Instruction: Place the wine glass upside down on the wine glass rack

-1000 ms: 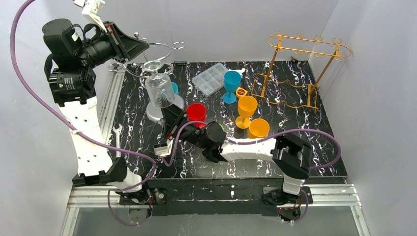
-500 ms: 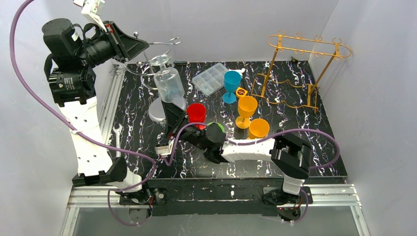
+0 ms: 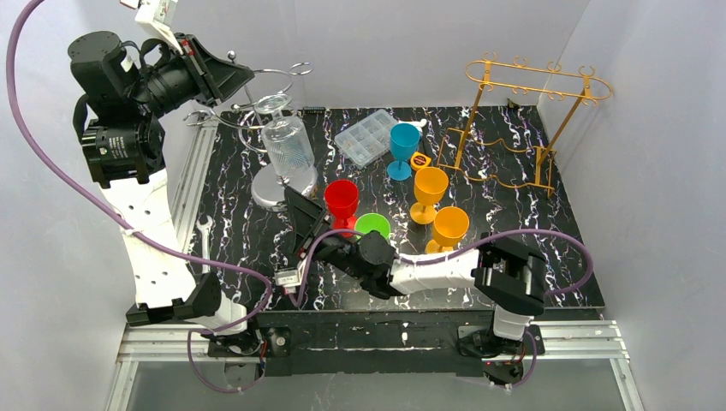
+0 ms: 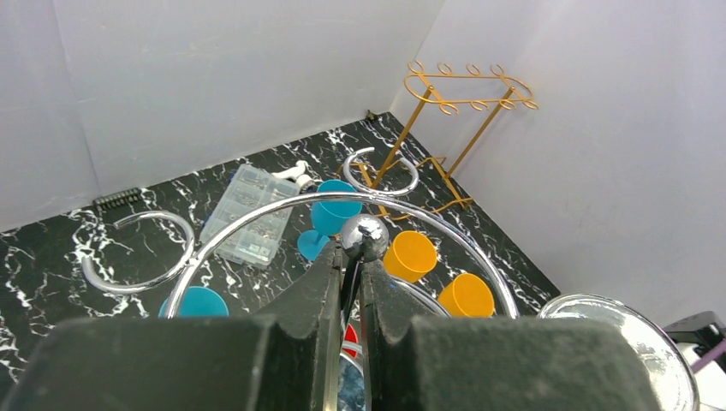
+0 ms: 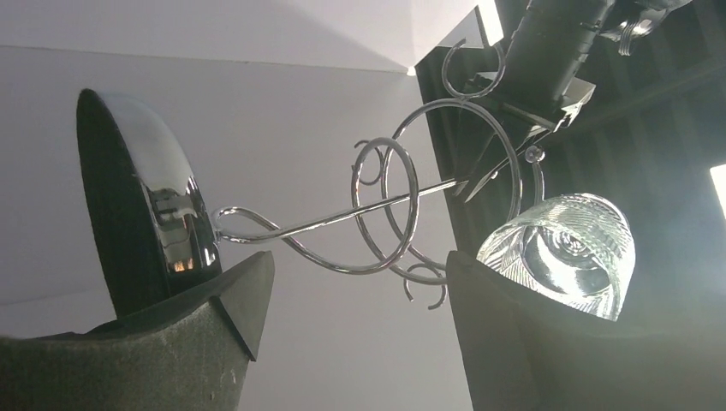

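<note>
Glass: clear glass [image 3: 289, 147] is hanging upside down on the rack [image 3: 272, 193], its foot sitting up in 1 of the chrome loops and its bowl opening downward over the round base [image 5: 145, 197].
Rack: chrome, standing at the back left of the table [image 3: 531, 282]; its loops are curling out from a thin stem topped by a small ball [image 4: 364, 235].
Left gripper: left gripper [image 3: 244, 75] is reaching in from high on the left and pinching the rack's stem just under the ball, jaws closed tight on it.
Right gripper: right gripper [image 3: 301, 221] is sitting low in front of the base, pointing up at the rack, its 2 fingers [image 5: 214, 308] standing wide apart and gripping nothing; the glass is hanging clear of them.
Wrist view, right: looking up from below, the glass is showing its ribbed mouth toward the camera, beside the largest loop.
Cups: red cup [image 3: 342, 197] and green cup [image 3: 372, 225] are standing just right of the right gripper; 2 orange goblets [image 3: 431, 184] and 1 blue goblet [image 3: 404, 141] are standing further right.
Back: clear box [image 3: 365, 137] is lying left of the blue goblet.
Far right: gold rack [image 3: 531, 120] is standing bare, well apart from the glass.
Left edge: wrench [image 3: 205, 229] is lying near the left arm.
</note>
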